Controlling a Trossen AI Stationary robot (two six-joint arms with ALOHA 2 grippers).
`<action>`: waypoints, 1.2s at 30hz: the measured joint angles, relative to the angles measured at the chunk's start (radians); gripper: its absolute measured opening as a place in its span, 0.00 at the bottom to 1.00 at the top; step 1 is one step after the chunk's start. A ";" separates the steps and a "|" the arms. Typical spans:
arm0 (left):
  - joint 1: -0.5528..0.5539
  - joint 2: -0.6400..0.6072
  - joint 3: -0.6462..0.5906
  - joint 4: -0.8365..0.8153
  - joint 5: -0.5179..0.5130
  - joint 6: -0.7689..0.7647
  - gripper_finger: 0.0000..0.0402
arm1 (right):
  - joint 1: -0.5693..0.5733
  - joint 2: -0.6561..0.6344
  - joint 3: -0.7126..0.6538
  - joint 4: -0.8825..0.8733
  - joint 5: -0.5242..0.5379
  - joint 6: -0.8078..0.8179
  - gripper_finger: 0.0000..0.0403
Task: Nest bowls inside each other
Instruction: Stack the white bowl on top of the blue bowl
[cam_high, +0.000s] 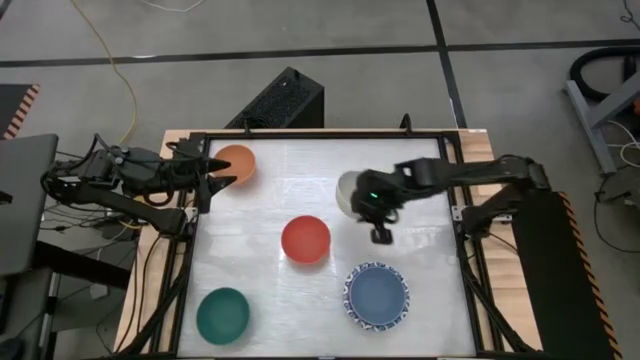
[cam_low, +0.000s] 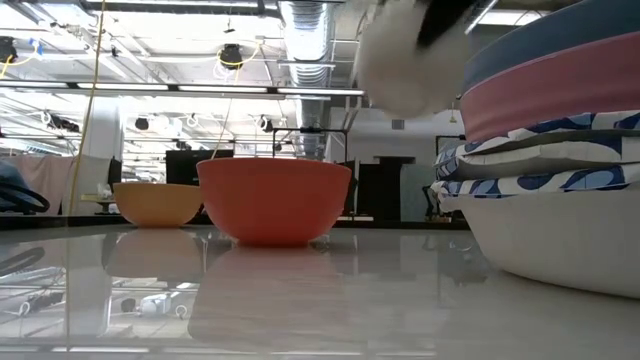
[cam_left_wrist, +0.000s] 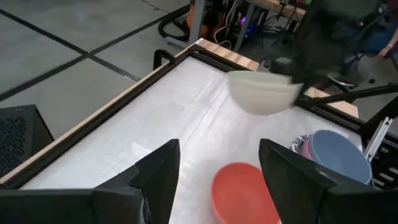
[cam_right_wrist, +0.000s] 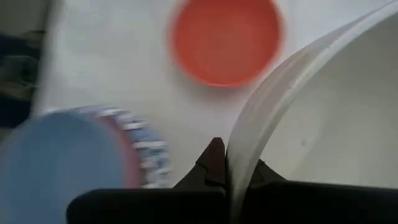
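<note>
**Cream bowl lifted, stack waiting**

The right gripper (cam_high: 381, 232) pinches the rim of the cream bowl (cam_high: 349, 192), held off the table (cam_high: 260, 300) right of centre. A thin rim grip could let it swing or slip. At lower right the stack (cam_high: 378, 296) holds blue over pink over patterned bowls. The left gripper (cam_high: 215, 171) waits wide at upper left.

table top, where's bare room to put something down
Bare: between the orange bowl and the cream bowl in the right claw; also between the teal bowl and the stack. Bare too around the red bowl.
</note>
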 joint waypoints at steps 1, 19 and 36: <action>0.000 0.000 0.000 0.000 0.006 0.005 0.52 | 0.032 -0.021 0.000 0.002 -0.018 0.008 0.02; 0.000 -0.014 0.000 0.001 0.035 0.073 0.52 | 0.607 0.030 0.000 0.083 0.131 0.246 0.02; 0.000 -0.046 0.000 0.212 0.154 0.123 0.52 | 0.629 0.096 0.000 0.000 0.147 0.282 0.03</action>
